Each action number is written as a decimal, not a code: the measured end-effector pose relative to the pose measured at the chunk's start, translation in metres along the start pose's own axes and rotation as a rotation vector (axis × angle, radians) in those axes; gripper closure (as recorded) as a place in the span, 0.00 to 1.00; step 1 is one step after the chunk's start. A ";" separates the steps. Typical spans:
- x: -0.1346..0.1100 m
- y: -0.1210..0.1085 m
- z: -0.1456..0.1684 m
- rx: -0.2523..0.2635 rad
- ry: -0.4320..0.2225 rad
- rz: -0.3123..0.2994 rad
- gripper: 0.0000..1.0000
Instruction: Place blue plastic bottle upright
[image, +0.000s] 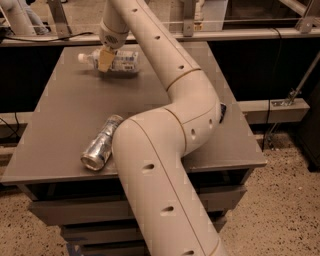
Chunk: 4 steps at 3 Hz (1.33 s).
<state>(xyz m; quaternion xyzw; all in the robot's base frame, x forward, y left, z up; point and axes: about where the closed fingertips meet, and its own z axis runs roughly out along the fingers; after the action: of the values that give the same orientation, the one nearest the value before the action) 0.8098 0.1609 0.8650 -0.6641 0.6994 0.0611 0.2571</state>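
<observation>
Lying under pincer (105, 60), blue plastic bottle (125, 61) looks clear — white-capped.

Pincer (106, 63) at the blue plastic bottle (125, 61) — covering part of it.

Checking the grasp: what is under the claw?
At the far end of the table, the claw is over the blue plastic bottle, lying sideways. Cap and label show; the part behind the claw is hidden.

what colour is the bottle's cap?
White cap on the lying blue plastic bottle, hand right over the bottle. Clearest in the camera view.
</observation>
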 end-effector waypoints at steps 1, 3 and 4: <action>-0.008 -0.005 -0.030 0.023 -0.085 0.000 1.00; -0.021 -0.018 -0.091 0.081 -0.308 0.044 1.00; -0.014 -0.022 -0.110 0.080 -0.456 0.119 1.00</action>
<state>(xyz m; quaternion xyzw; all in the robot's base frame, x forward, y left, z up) 0.8000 0.1241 0.9717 -0.5801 0.6631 0.1966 0.4302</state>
